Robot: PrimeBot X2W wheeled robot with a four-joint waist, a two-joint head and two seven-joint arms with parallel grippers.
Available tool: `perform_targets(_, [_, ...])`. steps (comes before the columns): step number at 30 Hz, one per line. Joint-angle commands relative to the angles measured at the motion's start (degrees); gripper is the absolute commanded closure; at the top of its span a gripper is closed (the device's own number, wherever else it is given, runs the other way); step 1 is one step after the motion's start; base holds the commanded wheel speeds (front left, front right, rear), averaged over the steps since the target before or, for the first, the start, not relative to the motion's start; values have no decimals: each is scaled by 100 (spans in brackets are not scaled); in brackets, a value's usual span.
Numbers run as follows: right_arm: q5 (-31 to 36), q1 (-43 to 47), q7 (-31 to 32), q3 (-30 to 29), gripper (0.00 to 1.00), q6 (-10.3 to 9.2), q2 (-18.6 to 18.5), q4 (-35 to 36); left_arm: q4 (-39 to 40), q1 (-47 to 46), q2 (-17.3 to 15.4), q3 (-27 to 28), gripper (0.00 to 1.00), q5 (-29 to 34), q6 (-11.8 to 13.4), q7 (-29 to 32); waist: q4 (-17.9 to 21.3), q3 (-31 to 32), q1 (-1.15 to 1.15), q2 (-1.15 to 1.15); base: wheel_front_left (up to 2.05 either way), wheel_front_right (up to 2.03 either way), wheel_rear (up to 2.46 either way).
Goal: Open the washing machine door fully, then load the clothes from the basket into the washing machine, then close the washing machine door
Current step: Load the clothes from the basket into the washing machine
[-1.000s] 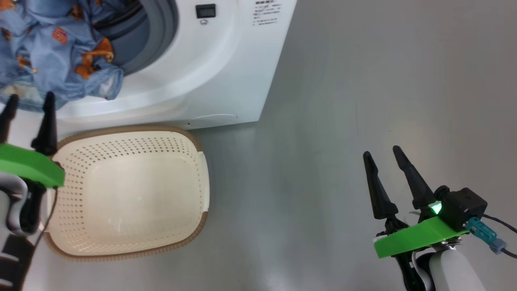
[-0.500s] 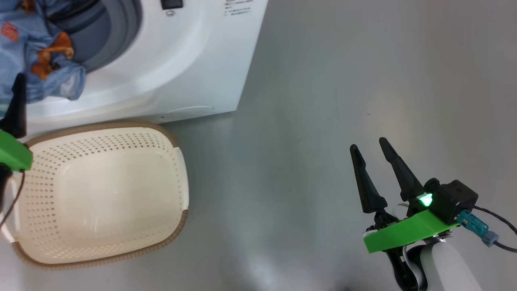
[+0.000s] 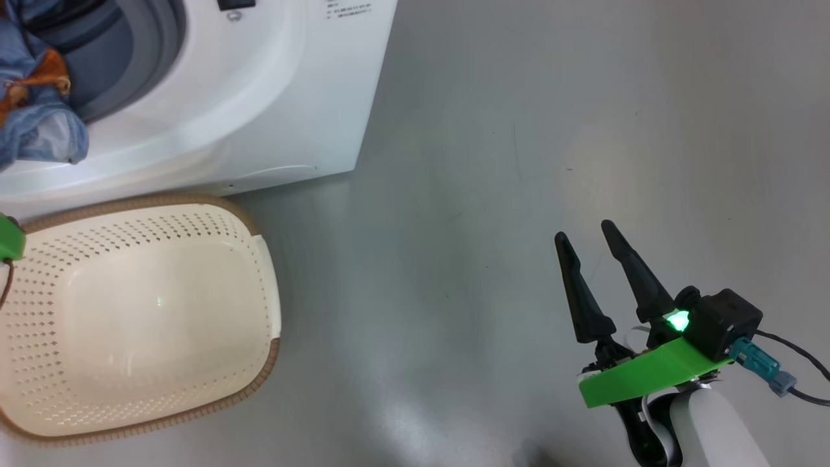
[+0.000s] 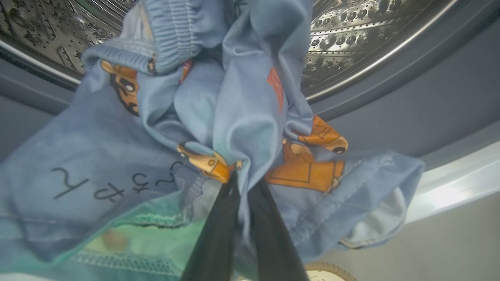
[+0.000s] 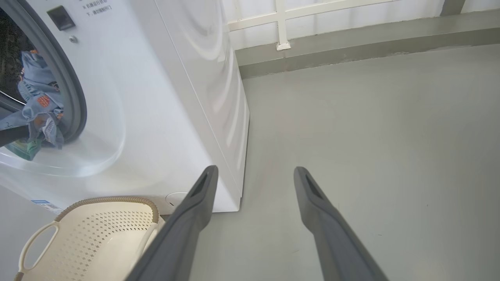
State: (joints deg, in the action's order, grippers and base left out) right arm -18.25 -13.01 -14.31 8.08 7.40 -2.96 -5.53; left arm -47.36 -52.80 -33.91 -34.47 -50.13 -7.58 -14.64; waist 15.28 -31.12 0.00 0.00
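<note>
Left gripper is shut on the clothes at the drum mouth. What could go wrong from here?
1. The clothes hang out over the grey seal, not fully inside the drum; released here, they may slide back toward the basket or get caught at closing.
2. The left gripper pinches only a small fold, which may slip during a push inward.

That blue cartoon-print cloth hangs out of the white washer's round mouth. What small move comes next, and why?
Probably push inward: the left gripper is shut on the light blue cartoon-print clothes, which drape over the grey rubber door seal rather than lying inside the perforated steel drum.
</note>
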Motion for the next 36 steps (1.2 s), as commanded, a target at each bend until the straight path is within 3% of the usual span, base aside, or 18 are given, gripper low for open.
perform_targets(1, [-33, -10, -69, 117, 0, 9, 8, 150, 24, -189, -370, 105, 100, -90, 9, -36, 8, -14, 0, 0, 0, 0, 0])
perform_targets(22, [-233, -83, -69, 209, 0, 9, 8, 241, -35, -1363, -696, -86, 100, 67, 9, -36, 147, -284, 0, 0, 0, 0, 0])
perform_targets(26, [-280, -110, -69, 232, 0, 9, 8, 269, 121, -1757, -722, 170, 100, 411, 9, -36, 213, -360, 0, 0, 0, 0, 0])
perform_targets(31, [-327, -152, -69, 246, 0, 9, 8, 301, 446, -1885, -612, 931, 100, 1052, 9, -36, 291, -435, 0, 0, 0, 0, 0])
perform_targets(36, [-349, -134, -69, 287, 0, 9, 8, 304, 293, -1549, -433, 991, 100, 1297, 9, -36, 363, -409, 0, 0, 0, 0, 0])
